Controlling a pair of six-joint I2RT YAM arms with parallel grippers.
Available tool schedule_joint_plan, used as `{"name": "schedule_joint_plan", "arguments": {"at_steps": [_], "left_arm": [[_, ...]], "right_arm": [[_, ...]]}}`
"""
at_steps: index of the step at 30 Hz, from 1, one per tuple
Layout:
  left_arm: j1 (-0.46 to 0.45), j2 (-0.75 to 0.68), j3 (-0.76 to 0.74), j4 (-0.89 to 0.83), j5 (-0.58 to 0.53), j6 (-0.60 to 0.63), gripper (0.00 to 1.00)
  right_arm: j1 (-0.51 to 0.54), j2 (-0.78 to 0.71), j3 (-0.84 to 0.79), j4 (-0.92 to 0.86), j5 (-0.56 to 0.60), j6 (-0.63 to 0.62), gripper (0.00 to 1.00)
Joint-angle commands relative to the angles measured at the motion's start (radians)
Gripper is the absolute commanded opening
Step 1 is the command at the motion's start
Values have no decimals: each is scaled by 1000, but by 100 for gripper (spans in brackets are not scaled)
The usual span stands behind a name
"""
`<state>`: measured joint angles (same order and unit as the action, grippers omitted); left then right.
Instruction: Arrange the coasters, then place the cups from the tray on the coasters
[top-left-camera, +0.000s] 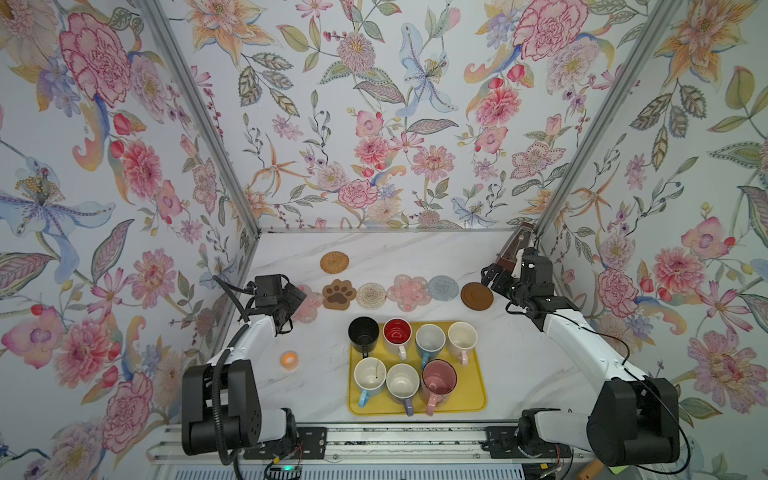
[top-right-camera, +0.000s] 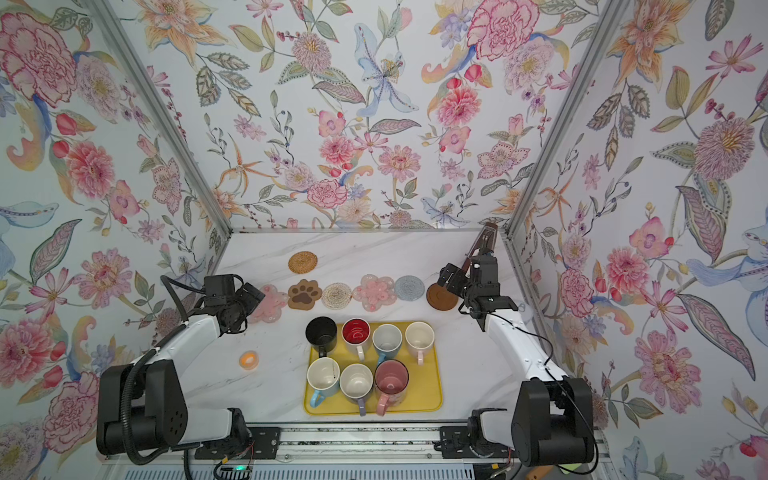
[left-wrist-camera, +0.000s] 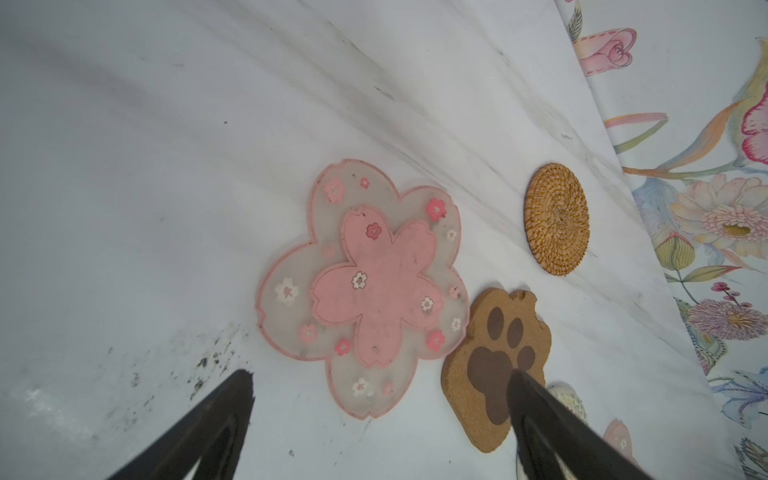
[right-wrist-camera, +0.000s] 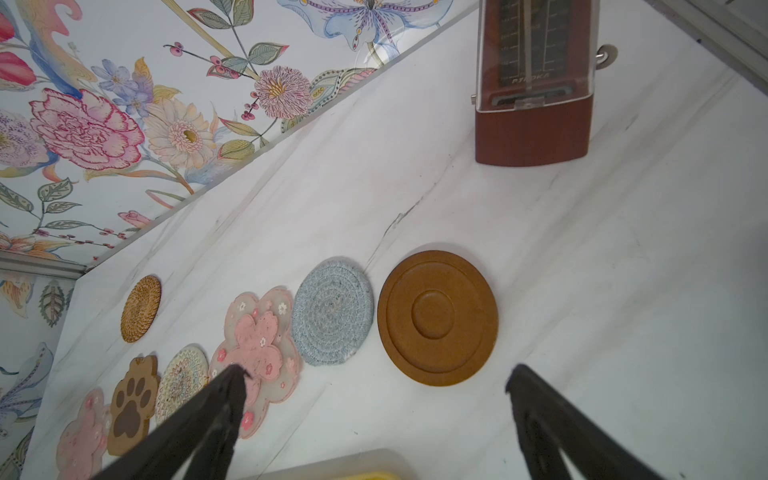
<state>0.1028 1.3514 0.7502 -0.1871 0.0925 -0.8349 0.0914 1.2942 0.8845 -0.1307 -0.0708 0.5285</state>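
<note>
Six coasters lie in a row across the table: a pink flower (left-wrist-camera: 370, 282), a brown paw (top-left-camera: 339, 293), a cream round (top-left-camera: 371, 296), a second pink flower (top-left-camera: 409, 292), a grey-blue round (right-wrist-camera: 332, 311) and a dark brown disc (right-wrist-camera: 437, 318). A woven tan coaster (top-left-camera: 334, 262) sits behind the row. Several cups, among them a black one (top-left-camera: 363, 332) and a pink one (top-left-camera: 439, 377), stand on the yellow tray (top-left-camera: 478, 399). My left gripper (left-wrist-camera: 380, 376) hovers open over the left flower. My right gripper (right-wrist-camera: 376, 370) hangs open beside the brown disc, empty.
A small orange ring (top-left-camera: 289, 360) lies left of the tray. A brown metronome (right-wrist-camera: 534, 83) stands in the back right corner, close behind my right gripper. Floral walls close in the table on three sides, and a metal rail (top-left-camera: 395, 446) runs along the front.
</note>
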Motion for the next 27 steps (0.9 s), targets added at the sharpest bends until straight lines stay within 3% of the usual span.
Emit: {"name": "schedule_joint_plan", "arguments": {"at_steps": [1, 11, 27], "left_arm": [[-23, -12, -29, -48, 27, -6, 97], [-114, 63, -66, 31, 36, -76, 97], [-121, 196, -77, 194, 35, -134, 96]], "right_arm": [[10, 1, 7, 2, 7, 4, 99], [17, -9, -2, 2, 10, 6, 99], [18, -24, 6, -12, 17, 1, 99]]}}
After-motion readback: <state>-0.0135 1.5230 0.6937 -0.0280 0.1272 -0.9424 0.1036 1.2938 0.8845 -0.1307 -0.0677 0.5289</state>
